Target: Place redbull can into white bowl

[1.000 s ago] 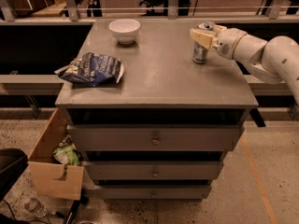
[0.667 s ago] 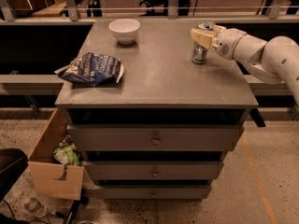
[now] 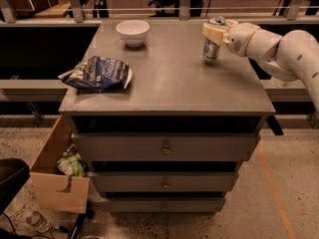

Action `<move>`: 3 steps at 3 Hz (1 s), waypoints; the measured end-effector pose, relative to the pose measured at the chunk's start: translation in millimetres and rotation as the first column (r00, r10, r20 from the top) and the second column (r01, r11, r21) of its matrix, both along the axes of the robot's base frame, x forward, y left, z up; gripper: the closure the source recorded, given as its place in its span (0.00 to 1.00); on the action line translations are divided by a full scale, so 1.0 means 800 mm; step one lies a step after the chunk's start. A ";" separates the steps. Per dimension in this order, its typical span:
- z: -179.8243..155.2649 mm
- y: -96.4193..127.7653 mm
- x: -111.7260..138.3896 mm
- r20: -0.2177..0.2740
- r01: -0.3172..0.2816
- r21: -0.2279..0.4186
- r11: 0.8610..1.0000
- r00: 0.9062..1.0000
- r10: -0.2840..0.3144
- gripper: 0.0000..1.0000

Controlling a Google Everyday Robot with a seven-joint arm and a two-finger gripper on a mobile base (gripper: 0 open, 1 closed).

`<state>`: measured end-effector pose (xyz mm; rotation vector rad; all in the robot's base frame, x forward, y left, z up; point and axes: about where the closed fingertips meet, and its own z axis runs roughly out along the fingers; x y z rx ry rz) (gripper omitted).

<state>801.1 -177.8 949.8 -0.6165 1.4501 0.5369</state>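
Observation:
The redbull can [image 3: 211,49] is a slim silver-and-blue can with a shiny top, at the right back part of the grey cabinet top [image 3: 169,78]. My gripper [image 3: 215,33] reaches in from the right on a white arm and is shut on the can's upper part; the can's base looks just above or at the surface. The white bowl [image 3: 132,32] stands upright and empty at the back, left of centre, well to the left of the can.
A dark blue snack bag [image 3: 97,73] lies near the left edge. Three drawers [image 3: 164,147] front the cabinet. An open cardboard box [image 3: 60,173] sits on the floor at the left. A metal rail [image 3: 159,8] runs behind.
The can and gripper have lifted slightly; otherwise nothing has visibly moved.

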 end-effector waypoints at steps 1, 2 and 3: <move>0.046 0.019 0.022 0.019 -0.019 -0.022 1.000 1.000 0.019 1.00; 0.087 0.058 0.062 0.024 -0.037 -0.031 0.999 0.999 0.037 1.00; 0.121 0.119 0.094 0.032 -0.068 -0.009 0.998 0.997 0.068 1.00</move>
